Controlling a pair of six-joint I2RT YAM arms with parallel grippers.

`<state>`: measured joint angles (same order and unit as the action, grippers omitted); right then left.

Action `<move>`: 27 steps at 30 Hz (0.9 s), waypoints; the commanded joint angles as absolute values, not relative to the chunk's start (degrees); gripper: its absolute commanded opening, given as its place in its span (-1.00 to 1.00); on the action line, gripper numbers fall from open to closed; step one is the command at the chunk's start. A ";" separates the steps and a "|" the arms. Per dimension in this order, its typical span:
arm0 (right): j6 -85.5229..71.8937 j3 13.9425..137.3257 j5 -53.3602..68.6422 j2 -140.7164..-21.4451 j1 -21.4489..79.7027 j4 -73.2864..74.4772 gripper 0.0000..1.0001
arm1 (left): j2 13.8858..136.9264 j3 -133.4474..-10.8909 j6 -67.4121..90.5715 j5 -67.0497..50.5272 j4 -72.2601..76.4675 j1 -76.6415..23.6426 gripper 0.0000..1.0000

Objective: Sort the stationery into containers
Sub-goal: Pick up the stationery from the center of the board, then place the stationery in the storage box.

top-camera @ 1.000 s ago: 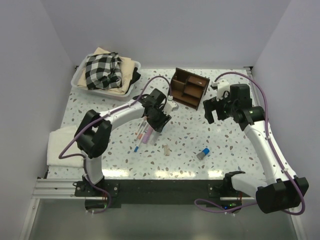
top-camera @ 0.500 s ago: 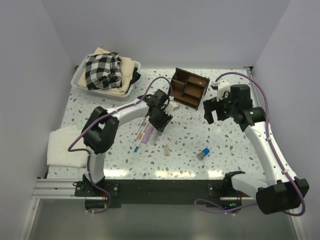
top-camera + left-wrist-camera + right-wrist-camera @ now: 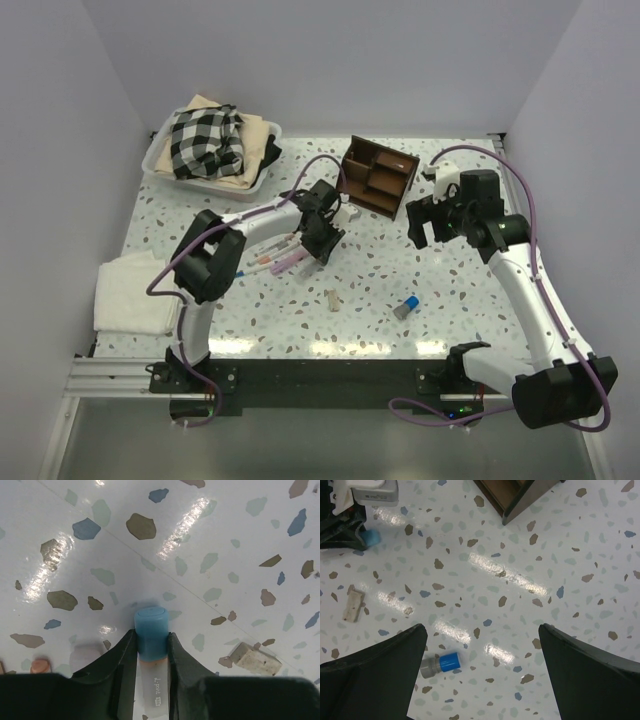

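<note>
1. Left fingers [image 3: 322, 238]: pressed against both sides of a pen with a light blue cap [image 3: 151, 636]. The cap protrudes past the fingertips, and the pale barrel runs back between them. The left wrist view does not show whether the pen rests on the table [image 3: 380, 265] or is raised clear of it.

2. Right fingers [image 3: 428, 222]: spread wide with nothing between them, held above the table to the right of the wooden desk organizer [image 3: 378, 176].

3. Items near the left fingers:
- The other pens and markers [image 3: 268, 262], one of them pink, lie together on the table just to the left of the fingers.
- A small beige eraser stub [image 3: 255, 658] lies flat on the table near the pen cap, apart from it.

4. Items below the right fingers:
- A short grey cylinder with a blue end [image 3: 440, 664] lies on its side on the table, nearer the arm bases, well apart from the eraser stub.

5. The organizer stands at the far middle of the table, between the two arms. It is turned at an angle to the table edges, and its stepped compartments open upward. What the compartments hold cannot be determined.

6. Outer area:
- A white plastic tub [image 3: 160, 160] holding checked cloth [image 3: 205, 140] stands at the far left corner.
- A folded white cloth [image 3: 128, 292] lies at the left edge of the table.
</note>
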<state>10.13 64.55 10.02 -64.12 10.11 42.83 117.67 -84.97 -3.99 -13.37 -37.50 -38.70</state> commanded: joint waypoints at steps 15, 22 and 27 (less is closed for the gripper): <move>11.78 72.06 3.35 -70.92 10.02 39.91 0.95 | 101.79 -99.26 -8.01 -34.55 -5.80 -30.42 -1.00; 10.72 74.53 -2.54 -75.58 10.02 35.51 0.93 | 110.98 -94.01 -0.46 -32.69 45.57 -26.37 -1.00; 11.60 78.39 -4.83 -79.62 9.93 36.38 0.93 | 123.48 -104.85 1.06 -29.54 46.93 -26.81 -1.00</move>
<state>11.18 73.58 -0.95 -77.76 10.11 38.09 116.71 -98.65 -2.00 -31.90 34.94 -26.48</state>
